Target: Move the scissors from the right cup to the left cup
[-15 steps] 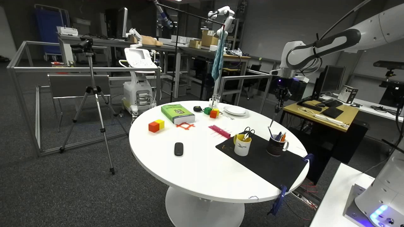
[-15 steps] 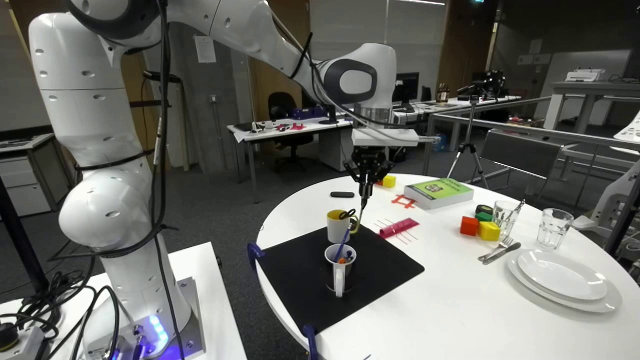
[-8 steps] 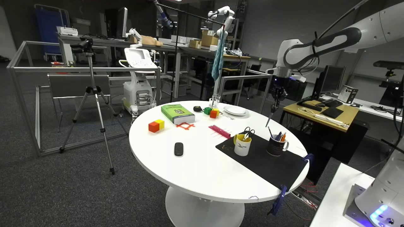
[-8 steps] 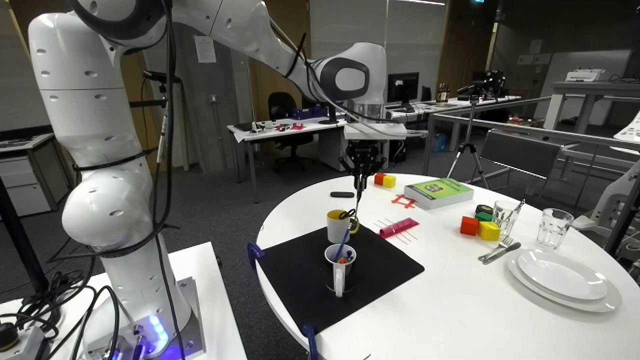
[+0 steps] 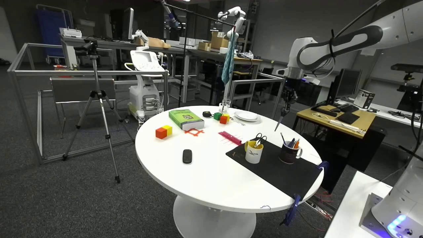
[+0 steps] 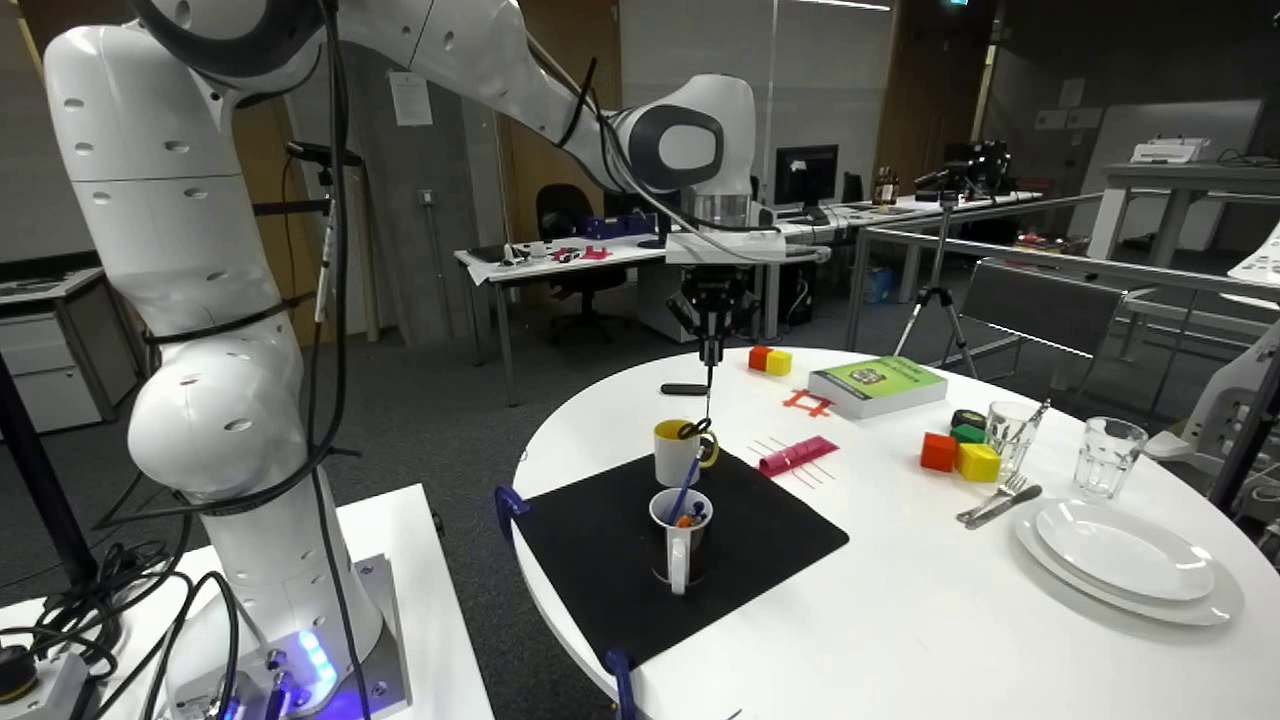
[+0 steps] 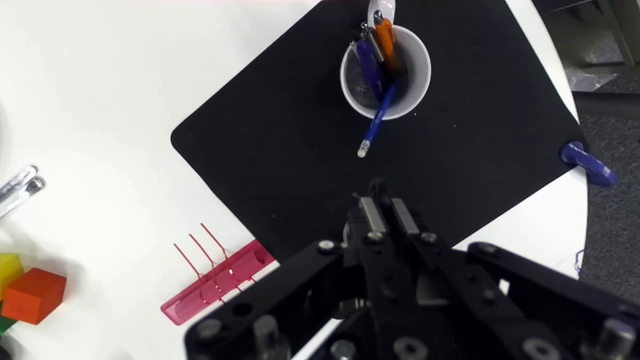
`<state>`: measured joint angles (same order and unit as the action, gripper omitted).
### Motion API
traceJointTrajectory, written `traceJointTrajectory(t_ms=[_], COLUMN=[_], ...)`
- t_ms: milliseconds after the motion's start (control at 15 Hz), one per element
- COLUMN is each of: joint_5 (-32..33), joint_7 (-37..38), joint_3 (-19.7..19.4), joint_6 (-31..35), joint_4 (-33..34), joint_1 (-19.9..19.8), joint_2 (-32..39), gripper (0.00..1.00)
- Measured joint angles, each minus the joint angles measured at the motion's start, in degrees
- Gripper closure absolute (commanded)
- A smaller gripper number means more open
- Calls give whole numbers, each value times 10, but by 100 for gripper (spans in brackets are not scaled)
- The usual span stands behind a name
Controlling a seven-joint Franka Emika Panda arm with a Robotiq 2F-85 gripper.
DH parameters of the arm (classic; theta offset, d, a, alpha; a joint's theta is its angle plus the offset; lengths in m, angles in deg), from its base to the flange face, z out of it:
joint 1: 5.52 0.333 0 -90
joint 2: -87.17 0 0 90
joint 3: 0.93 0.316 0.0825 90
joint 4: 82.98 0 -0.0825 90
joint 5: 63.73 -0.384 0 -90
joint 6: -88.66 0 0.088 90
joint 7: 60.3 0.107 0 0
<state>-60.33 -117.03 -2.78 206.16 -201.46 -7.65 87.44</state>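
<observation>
Leaning in the pale cup, the scissors are raising their black handles above its rim. The gripper is hanging higher than the pale cup, the scissors showing below its tip in both exterior views; in an exterior view, white desk is showing between the two. In the wrist view its fingers are standing nearly together, only a thin dark strip parting them. A slim dark end is reaching past them, and it is part of a thin, pen-like thing being held. Near the pale cup, on the same mat, the dark cup is holding pens and a blue pencil. Off the mat, near the pale cup, a pink piece is lying. Well apart from the pale cup, a book and plates are resting.
</observation>
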Motion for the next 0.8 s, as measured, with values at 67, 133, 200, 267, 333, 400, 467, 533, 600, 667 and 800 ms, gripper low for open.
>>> traceJointTrajectory(t_ms=[67, 133, 200, 267, 333, 400, 467, 533, 600, 667, 800], joint_5=[-1, -1, -1, -1, -1, -1, -1, -1, -1, -1, -1], joint_7=[2, 3, 3, 3, 3, 3, 3, 3, 3, 3, 6], joint_3=[-1, -2, -2, -2, -2, -2, -2, -2, -2, -2, -2], joint_6=[0, 0, 0, 0, 0, 0, 0, 0, 0, 0, 1], joint_4=[-1, -2, -2, -2, -2, -3, -3, -3, -3, -3, -3], joint_1=[-1, -1, -1, -1, -1, -1, -1, -1, -1, -1, -1], joint_2=[-4, -6, -8, -9, -9, -9, -9, -9, -9, -9, -7], gripper=[93, 93, 93, 93, 93, 93, 93, 93, 98, 98, 98])
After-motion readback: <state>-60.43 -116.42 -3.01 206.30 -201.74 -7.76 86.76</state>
